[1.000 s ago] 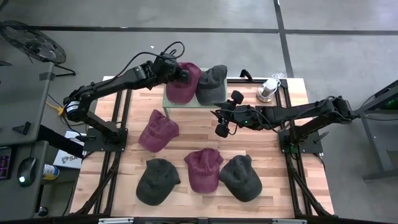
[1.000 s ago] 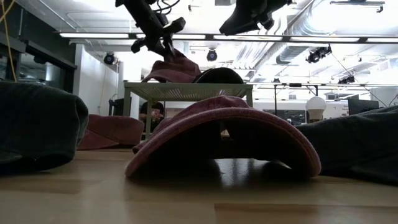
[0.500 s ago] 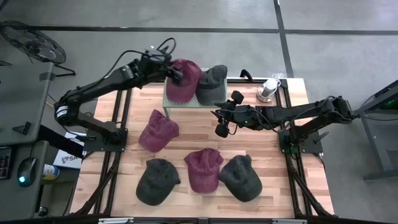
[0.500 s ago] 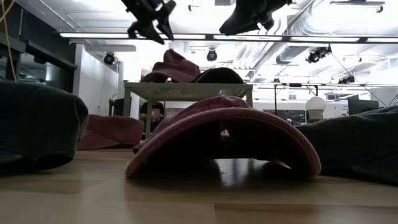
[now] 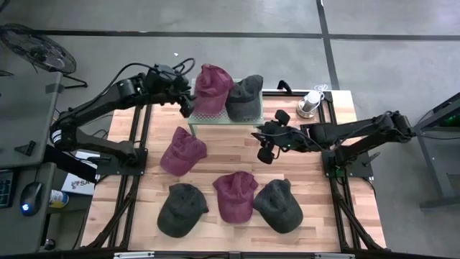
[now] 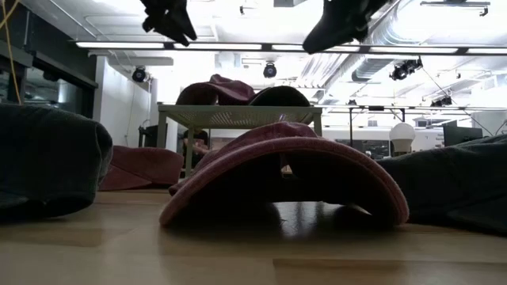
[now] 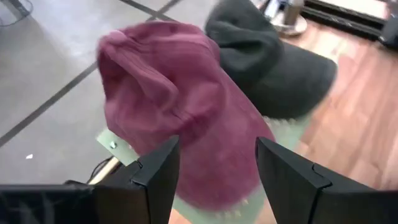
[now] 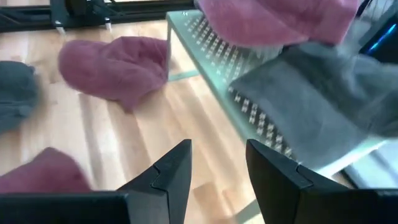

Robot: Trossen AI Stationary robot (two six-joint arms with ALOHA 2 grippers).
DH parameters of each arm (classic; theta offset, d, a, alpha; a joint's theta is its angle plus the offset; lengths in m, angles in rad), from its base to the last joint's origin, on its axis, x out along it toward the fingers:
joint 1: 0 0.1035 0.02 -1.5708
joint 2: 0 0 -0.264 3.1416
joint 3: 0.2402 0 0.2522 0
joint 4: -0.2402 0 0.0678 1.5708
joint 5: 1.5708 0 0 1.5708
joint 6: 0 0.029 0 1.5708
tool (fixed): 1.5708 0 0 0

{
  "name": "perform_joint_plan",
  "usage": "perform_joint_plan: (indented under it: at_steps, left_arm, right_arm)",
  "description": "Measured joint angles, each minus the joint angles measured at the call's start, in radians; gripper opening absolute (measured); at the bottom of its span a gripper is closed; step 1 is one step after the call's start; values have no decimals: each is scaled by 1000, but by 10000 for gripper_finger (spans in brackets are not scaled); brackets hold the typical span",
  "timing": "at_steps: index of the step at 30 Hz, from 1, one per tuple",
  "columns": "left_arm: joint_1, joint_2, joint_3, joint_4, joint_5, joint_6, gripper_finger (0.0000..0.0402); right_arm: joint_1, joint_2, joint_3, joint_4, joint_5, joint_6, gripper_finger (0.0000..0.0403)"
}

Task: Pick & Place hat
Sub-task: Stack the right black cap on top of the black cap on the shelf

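A maroon hat (image 5: pixel 212 90) and a dark grey hat (image 5: pixel 244 97) sit side by side on a raised green perforated platform (image 5: pixel 215 121) at the table's far edge. My left gripper (image 5: pixel 185 102) hovers open just left of the maroon hat (image 7: pixel 180 106), touching nothing; in the left wrist view its fingers (image 7: pixel 155 180) frame the hat. My right gripper (image 5: pixel 266 146) hangs open over the table, right of the platform. Four more hats lie flat on the wood: maroon (image 5: pixel 182 151), dark grey (image 5: pixel 181 208), maroon (image 5: pixel 235 196) and grey (image 5: pixel 278 205).
A silver round object (image 5: pixel 309 104) stands at the table's far right. The platform (image 6: pixel 238 116) stands on legs above the tabletop. Bare wood (image 5: pixel 302 173) lies under the right arm. The near maroon hat (image 6: pixel 285 170) fills the low view's middle.
My left gripper has let go of the maroon hat on the platform, risen clear of it and drawn back toward the table's left. The hat stays on the platform. My right gripper has shifted slightly toward the table's right.
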Motion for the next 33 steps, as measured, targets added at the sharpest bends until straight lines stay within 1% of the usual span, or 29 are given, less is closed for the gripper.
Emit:
perform_joint_plan:
  at_steps: [3,5,8,10,13,17,21,24,29,33]
  left_arm:
    - [-39,1,0,-37,-1,6,205]
    - [-66,1,0,-66,-1,16,205]
    - [-115,0,-6,-97,-2,16,205]
    - [-152,-4,-32,-96,-22,16,205]
    - [-195,-24,-86,-90,-72,13,205]
    - [-243,-56,-178,-75,-96,-26,204]
    - [-298,-114,-278,4,-120,-56,204]
    - [-339,-163,-348,75,-125,-71,204]
    - [-418,-238,-418,166,-138,-90,204]
    - [-491,-277,-454,230,-181,-110,204]
  right_arm:
    - [13,-12,0,-39,-56,87,145]
    - [19,-12,0,-80,-126,149,145]
    - [33,-12,0,-171,-233,249,145]
    - [48,-12,0,-242,-268,320,145]
    - [83,-11,0,-333,-278,413,145]
    - [143,-11,0,-405,-280,534,145]
    - [208,-11,0,-450,-291,641,145]
    - [254,4,-16,-452,-287,719,145]
    - [293,40,-75,-445,-345,829,145]
    - [316,49,-93,-435,-328,863,145]
